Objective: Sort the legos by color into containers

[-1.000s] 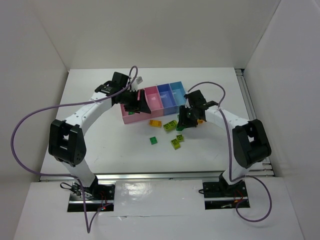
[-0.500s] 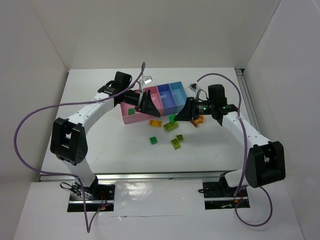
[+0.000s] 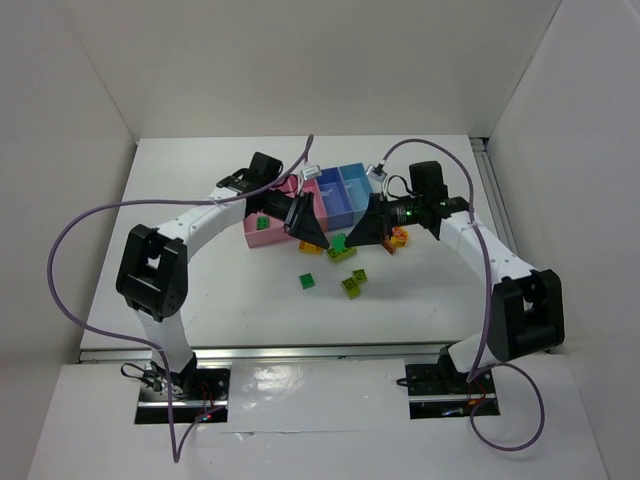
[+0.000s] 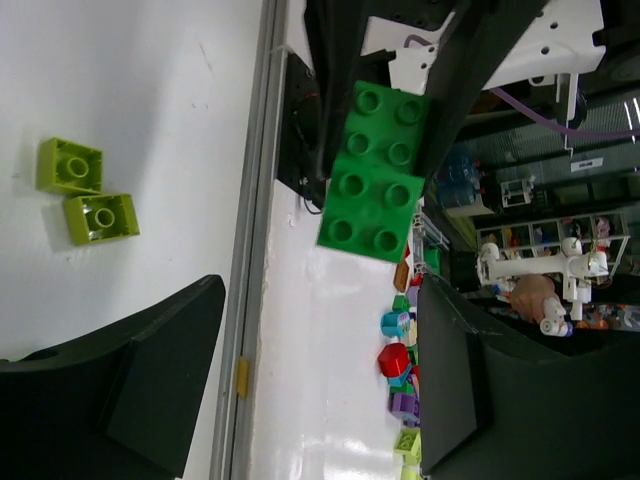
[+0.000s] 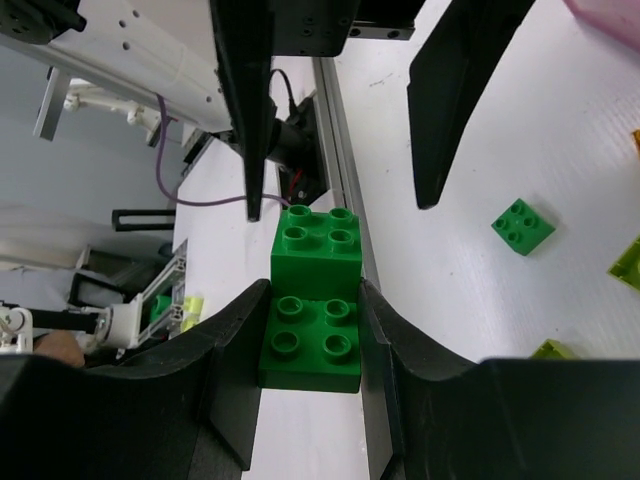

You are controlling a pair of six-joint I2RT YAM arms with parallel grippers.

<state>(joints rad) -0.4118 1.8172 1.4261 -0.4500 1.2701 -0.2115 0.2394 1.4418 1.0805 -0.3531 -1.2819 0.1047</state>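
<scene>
1. The dark green piece [image 5: 310, 325], bricks joined in a step, hangs in the air above the middle of the table [image 3: 225, 295], just on the near side of the row of bins [image 3: 332, 205].
2. The right gripper [image 5: 312, 300] pinches it by its long sides at one end. The other end sticks out free.
3. That free end points into the gap of the left gripper [image 4: 320, 295], whose fingers stand spread wide. Whether either finger touches the piece cannot be told.
4. The grippers meet tip to tip. The right arm bends its elbow out toward the table's right edge, with its forearm reaching left. The left arm's elbow sits near the left edge and its forearm slants across the pink bin [image 3: 258, 238].
5. Toward the near edge lie a lime brick [image 3: 345, 253], a lime pair [image 3: 353, 282] and a small green brick [image 3: 307, 282]. An orange-yellow piece [image 3: 401, 237] lies just beside the right gripper. Another green brick [image 3: 262, 222] rests in the pink bin.
</scene>
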